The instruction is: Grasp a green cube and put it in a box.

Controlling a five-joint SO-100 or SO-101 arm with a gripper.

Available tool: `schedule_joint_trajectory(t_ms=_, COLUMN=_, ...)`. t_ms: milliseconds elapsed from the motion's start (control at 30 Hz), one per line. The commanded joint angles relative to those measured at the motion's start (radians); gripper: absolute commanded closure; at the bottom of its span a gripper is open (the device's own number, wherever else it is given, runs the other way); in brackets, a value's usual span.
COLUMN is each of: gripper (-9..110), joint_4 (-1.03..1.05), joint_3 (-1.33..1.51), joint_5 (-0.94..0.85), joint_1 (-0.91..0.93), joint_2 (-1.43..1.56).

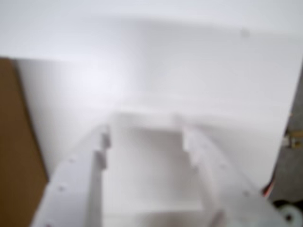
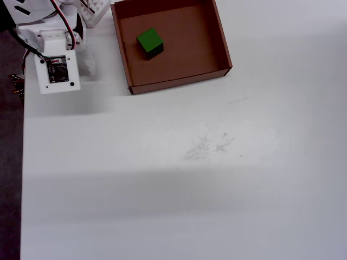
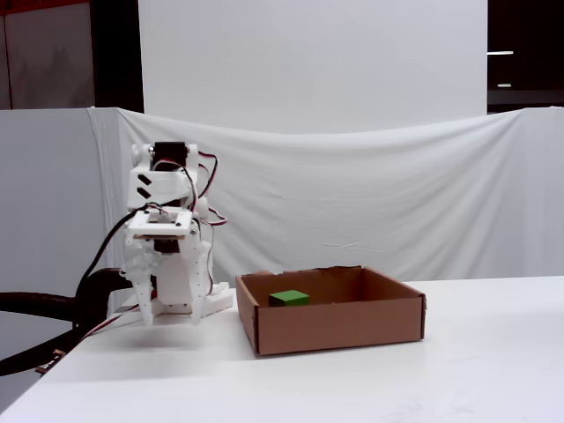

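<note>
The green cube (image 2: pixel 149 41) rests on the floor of the brown cardboard box (image 2: pixel 176 84), towards its left side in the overhead view. From the fixed view only the cube's top (image 3: pixel 289 298) shows above the box wall (image 3: pixel 335 322). My gripper (image 2: pixel 87 64) hangs folded beside the box's left wall, pointing down at the table (image 3: pixel 172 310). In the blurred wrist view its white fingers (image 1: pixel 144 127) stand apart with bare white table between them, so it is open and holds nothing. A brown strip of the box (image 1: pixel 14 142) lies at that view's left edge.
The white table (image 2: pixel 190 179) stretches wide in front of the box. Its left edge (image 2: pixel 21 162) drops to dark floor. The arm's base and cables (image 3: pixel 53 308) sit at the table's back left. A white cloth backdrop (image 3: pixel 352 211) hangs behind.
</note>
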Motion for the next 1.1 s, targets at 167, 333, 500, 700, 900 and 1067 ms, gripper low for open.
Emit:
schedule_joint_trajectory(t_ms=167, gripper=80, joint_4=0.0, joint_3=-0.005, joint_5=0.006, joint_1=0.003, joint_2=0.005)
schedule_joint_trajectory(t_ms=333, gripper=80, joint_4=0.0, joint_3=-0.005, joint_5=0.008, joint_1=0.003, joint_2=0.005)
schedule_joint_trajectory(t_ms=500, gripper=80, joint_4=0.0, joint_3=-0.005, joint_5=0.009, joint_1=0.003, joint_2=0.005)
schedule_joint_trajectory(t_ms=700, gripper=80, joint_4=0.0, joint_3=-0.005, joint_5=0.012, joint_1=0.003, joint_2=0.005)
schedule_joint_trajectory(t_ms=900, gripper=80, joint_4=0.0, joint_3=-0.005, joint_5=0.014, joint_1=0.003, joint_2=0.005)
schedule_joint_trajectory(t_ms=1067, gripper=80, joint_4=0.0, joint_3=-0.005, joint_5=0.015, joint_1=0.003, joint_2=0.005)
